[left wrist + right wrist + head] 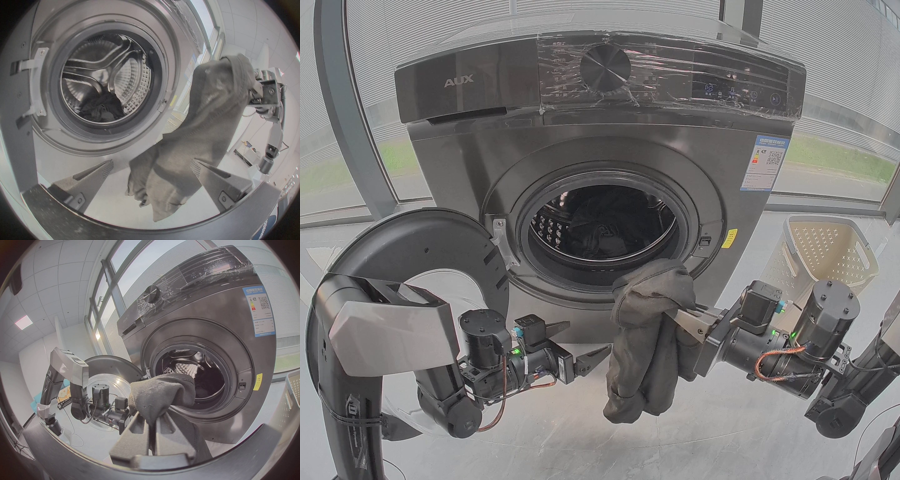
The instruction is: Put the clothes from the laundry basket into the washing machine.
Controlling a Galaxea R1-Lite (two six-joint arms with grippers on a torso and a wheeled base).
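A grey washing machine (pixel 600 156) stands ahead with its round door (pixel 419 250) swung open to the left. Dark clothes (pixel 612 222) lie inside the drum (pixel 103 78). My right gripper (pixel 681 315) is shut on a dark grey garment (pixel 650 337), which hangs in front of the machine just below the drum opening's lower right rim. The same garment (pixel 159 394) drapes over the closed fingers (pixel 170 433) in the right wrist view. My left gripper (pixel 581 344) is open, low and left of the hanging garment (pixel 193 140), holding nothing.
A cream perforated laundry basket (pixel 825 250) stands on the floor to the right of the machine, behind my right arm. The open door takes up the space at the left. Pale floor lies in front of the machine.
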